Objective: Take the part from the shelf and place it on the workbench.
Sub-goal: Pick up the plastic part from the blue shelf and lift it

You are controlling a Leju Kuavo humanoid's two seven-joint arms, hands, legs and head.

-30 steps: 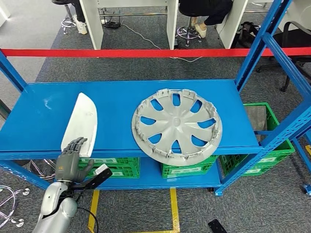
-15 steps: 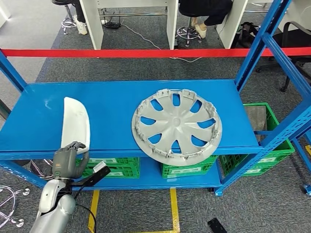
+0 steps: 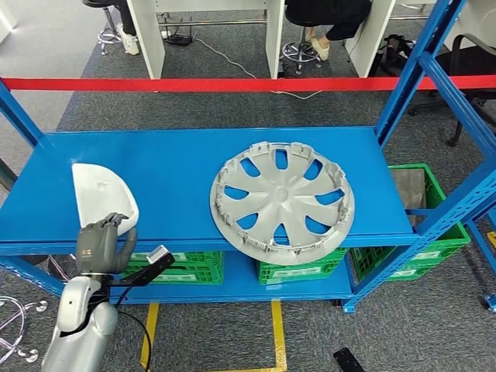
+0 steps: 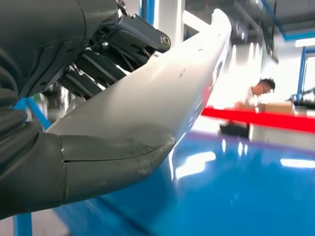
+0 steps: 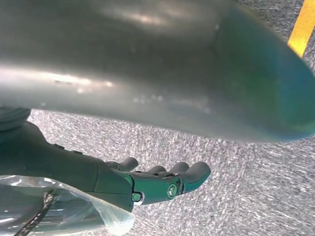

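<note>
Now white part angled back-left

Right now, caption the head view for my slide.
Left hand grips white part at shelf edge beside hubcap.

right hand: dark, reaching in from the picture's left edge, fingers stretched out almost straight and lying close together, holding nothing.
wrist: a crumpled clear plastic wrap covers it, with a dark cable running under the plastic.
floor: grey speckled carpet beneath the hand; the hand hangs above it, not touching.
yellow line: a strip of floor marking at one corner, running slantwise.
blurred shape: a large grey rounded body very close to the lens, out of focus; what it is cannot be told.
</note>
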